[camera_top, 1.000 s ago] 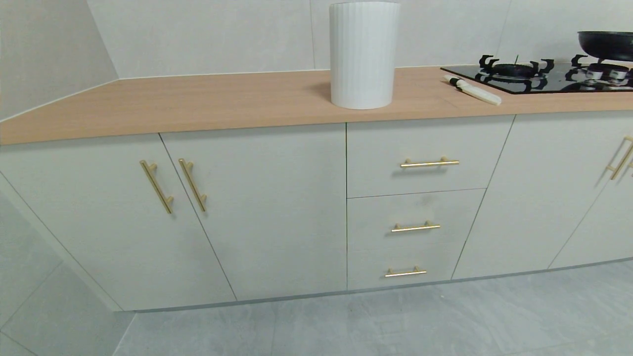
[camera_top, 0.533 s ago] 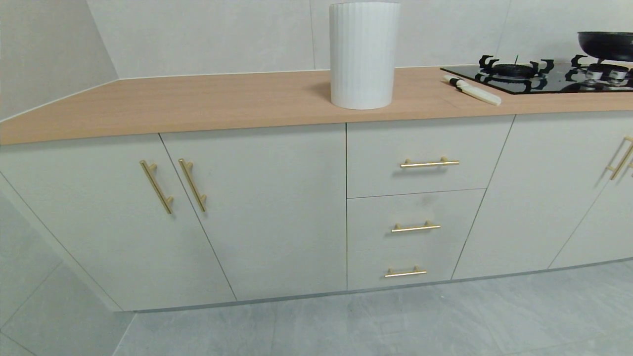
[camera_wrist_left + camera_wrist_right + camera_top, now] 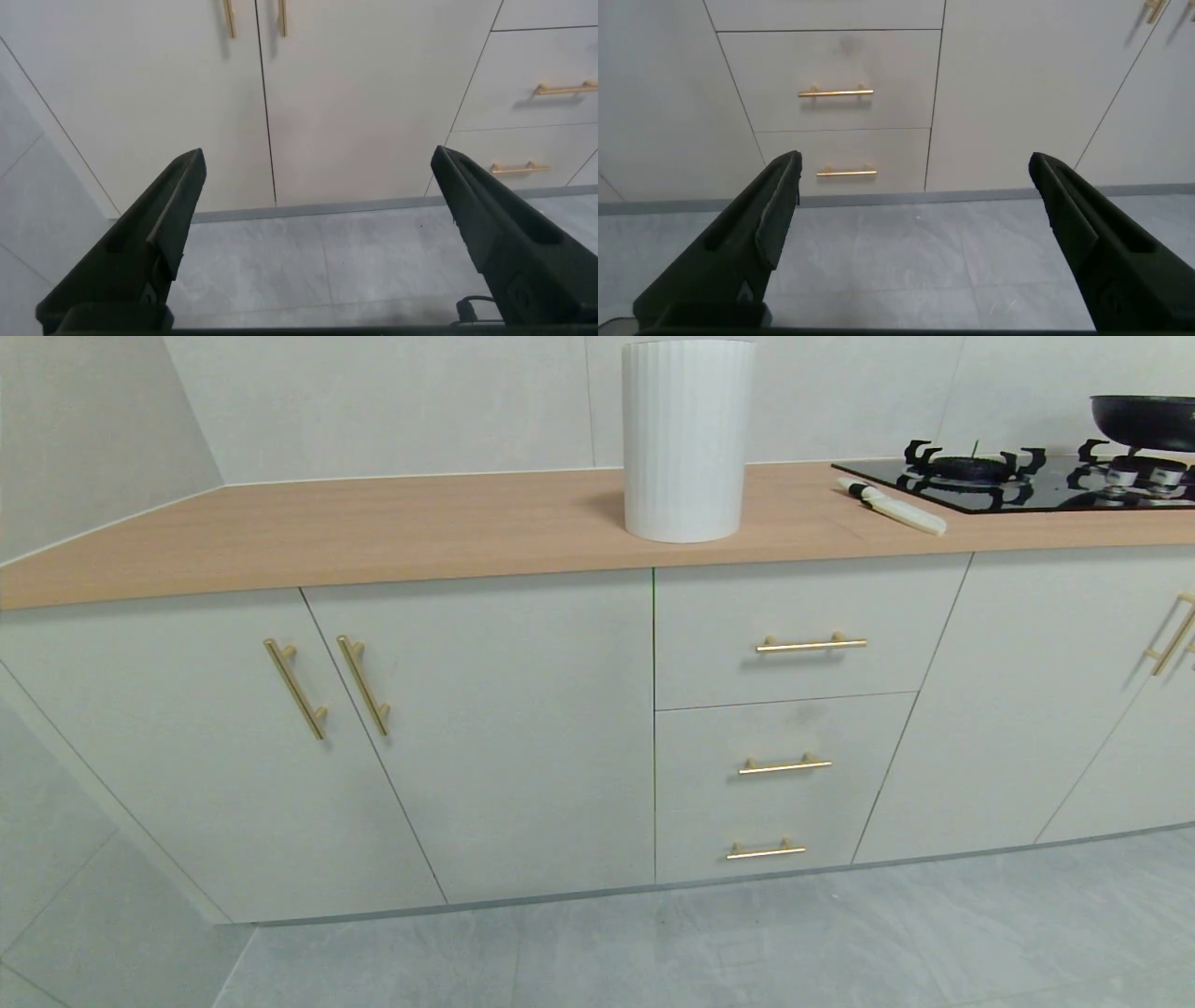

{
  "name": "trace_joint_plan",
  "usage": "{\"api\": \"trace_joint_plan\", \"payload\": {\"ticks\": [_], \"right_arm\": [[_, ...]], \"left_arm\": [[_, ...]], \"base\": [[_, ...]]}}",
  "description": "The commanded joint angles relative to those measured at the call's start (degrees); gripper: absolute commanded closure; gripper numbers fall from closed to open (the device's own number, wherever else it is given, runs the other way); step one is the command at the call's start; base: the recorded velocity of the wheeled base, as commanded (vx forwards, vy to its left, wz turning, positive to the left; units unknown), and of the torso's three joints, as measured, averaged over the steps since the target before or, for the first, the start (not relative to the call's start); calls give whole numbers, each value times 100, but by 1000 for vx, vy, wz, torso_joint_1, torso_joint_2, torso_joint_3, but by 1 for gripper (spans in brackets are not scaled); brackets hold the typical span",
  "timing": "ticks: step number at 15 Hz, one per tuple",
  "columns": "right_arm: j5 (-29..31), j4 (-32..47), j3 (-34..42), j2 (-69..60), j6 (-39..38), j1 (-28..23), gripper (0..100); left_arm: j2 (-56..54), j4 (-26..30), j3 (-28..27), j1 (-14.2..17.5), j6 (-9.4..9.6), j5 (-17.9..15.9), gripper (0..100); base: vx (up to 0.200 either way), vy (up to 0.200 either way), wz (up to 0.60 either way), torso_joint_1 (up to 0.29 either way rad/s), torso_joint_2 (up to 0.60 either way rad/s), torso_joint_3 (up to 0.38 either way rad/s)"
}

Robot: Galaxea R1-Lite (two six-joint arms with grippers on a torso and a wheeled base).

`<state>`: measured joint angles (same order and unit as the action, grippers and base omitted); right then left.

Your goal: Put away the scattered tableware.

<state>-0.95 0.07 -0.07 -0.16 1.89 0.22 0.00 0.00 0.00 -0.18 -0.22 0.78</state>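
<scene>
Knife (image 3: 892,506) lay on the desk (image 3: 373,527), well right of the white holder (image 3: 688,439). Left claw (image 3: 318,157) and right claw (image 3: 915,159) were spread wide and empty, low before the cabinets (image 3: 355,93) beneath the holder.

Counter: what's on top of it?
A tall white ribbed container, a pale knife-like utensil lying beside the hob, and a black pan on a burner. What the container holds is hidden by its wall.
</scene>
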Motion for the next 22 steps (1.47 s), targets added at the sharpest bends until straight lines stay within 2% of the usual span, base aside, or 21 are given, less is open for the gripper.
{"api": "trace_joint_plan", "payload": {"ticks": [1, 18, 22], "right_arm": [[-2, 19, 7, 16, 4, 4, 0], [-81, 19, 7, 25, 13, 4, 0], [-63, 19, 7, 16, 4, 4, 0]], "left_arm": [[0, 0, 0, 1, -4, 1, 0], [0, 0, 0, 1, -4, 1, 0], [0, 0, 0, 1, -13, 1, 0]], "base": [[0, 0, 0, 0, 0, 0], [200, 0, 0, 3, 2, 1], [0, 0, 150, 5, 2, -1]]}}
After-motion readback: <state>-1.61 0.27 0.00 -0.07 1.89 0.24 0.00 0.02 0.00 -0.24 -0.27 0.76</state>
